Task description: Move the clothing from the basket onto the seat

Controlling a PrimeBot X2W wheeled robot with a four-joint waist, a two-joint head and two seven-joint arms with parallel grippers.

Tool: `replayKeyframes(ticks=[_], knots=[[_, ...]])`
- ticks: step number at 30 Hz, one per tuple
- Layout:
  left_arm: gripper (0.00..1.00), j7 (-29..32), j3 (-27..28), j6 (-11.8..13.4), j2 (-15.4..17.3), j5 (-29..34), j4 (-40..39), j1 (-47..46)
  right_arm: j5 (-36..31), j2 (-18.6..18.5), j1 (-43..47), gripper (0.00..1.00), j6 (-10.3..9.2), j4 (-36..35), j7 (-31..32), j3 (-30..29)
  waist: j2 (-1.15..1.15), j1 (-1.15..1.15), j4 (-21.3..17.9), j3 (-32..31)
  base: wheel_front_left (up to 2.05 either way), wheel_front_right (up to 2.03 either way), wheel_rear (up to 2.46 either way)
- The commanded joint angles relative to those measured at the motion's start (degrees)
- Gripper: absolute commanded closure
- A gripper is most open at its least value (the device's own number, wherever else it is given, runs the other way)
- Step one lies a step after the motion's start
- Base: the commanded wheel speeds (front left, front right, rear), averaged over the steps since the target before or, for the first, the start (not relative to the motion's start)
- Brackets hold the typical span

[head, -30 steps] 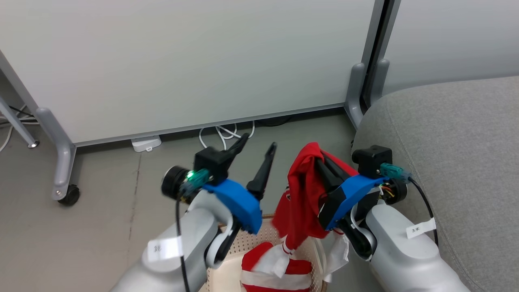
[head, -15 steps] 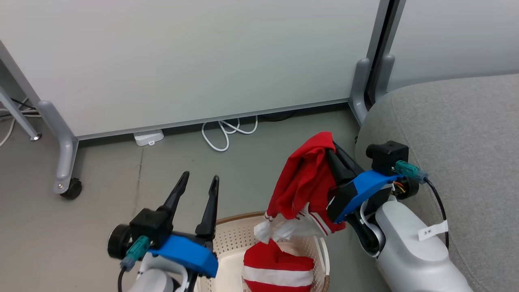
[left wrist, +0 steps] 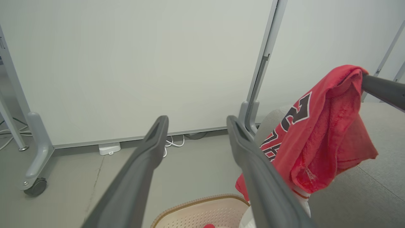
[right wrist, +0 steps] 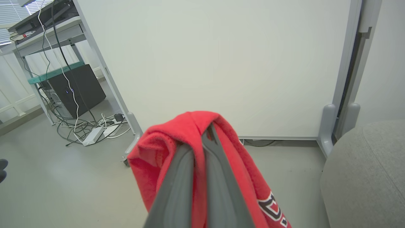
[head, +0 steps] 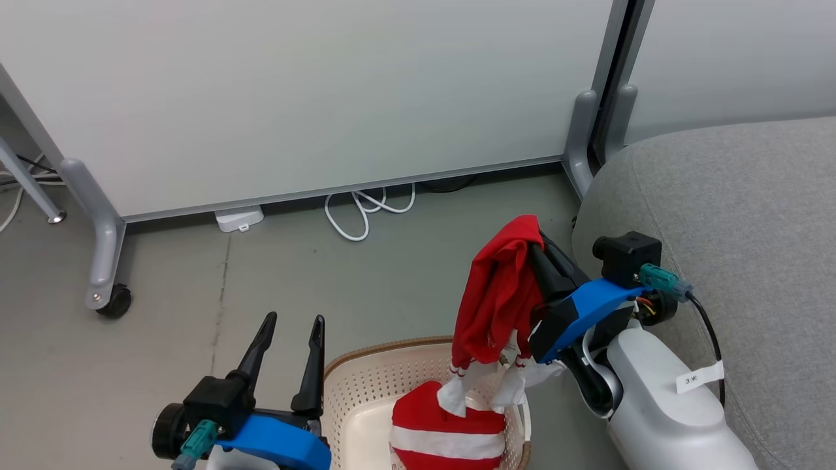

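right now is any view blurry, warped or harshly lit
Head view: sharp, soft even light, no glare on the basket. Left wrist view: wide-angle lens tilts the panel frame. Right wrist view: jersey sharp, right gripper slightly soft near the lens.

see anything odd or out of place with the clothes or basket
Nothing spilled or damaged. The jersey hangs bunched from the shut right gripper over the basket, its white ends dangling down to the banded garment inside.
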Motion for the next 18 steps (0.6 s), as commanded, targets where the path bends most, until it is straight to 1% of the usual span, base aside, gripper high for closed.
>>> replayKeyframes(ticks=[1, 8, 11, 14, 18], knots=[[0.00, -0.2, 0.8, -0.4, -0.3, 0.7, 0.2, 0.5, 0.1, -0.1, 0.7, 1.00, 0.03, -0.3, -0.3, 0.0, 0.00, 0.00, 0.0, 0.0, 0.00, 0.00, 0.00], [0.00, -0.2, 2.8, -2.0, -1.8, 2.9, 1.1, 0.6, 0.3, -0.1, 0.9, 1.00, 0.03, -0.1, -0.3, 0.0, 0.00, 0.00, -0.3, 0.0, 0.00, 0.00, 0.00], [0.00, -0.2, 3.6, -2.2, -2.3, 3.5, 1.4, 0.6, 0.4, -0.1, 0.8, 1.00, 0.03, -0.2, -0.3, 0.2, 0.00, 0.00, -0.8, 0.2, 0.00, 0.00, 0.00], [0.00, -0.2, 4.2, -2.6, -2.5, 4.0, 1.5, 0.8, 0.3, -0.1, 0.4, 1.00, 0.03, -0.4, -0.3, 0.3, 0.00, 0.00, -1.8, 0.4, 0.00, 0.00, 0.00], [0.00, -0.2, 4.6, -2.7, -2.9, 4.5, 1.5, 0.8, 0.2, -0.2, 0.0, 1.00, 0.03, -0.7, -0.3, 0.3, 0.00, 0.00, -4.0, 0.6, 0.00, 0.00, 0.00]])
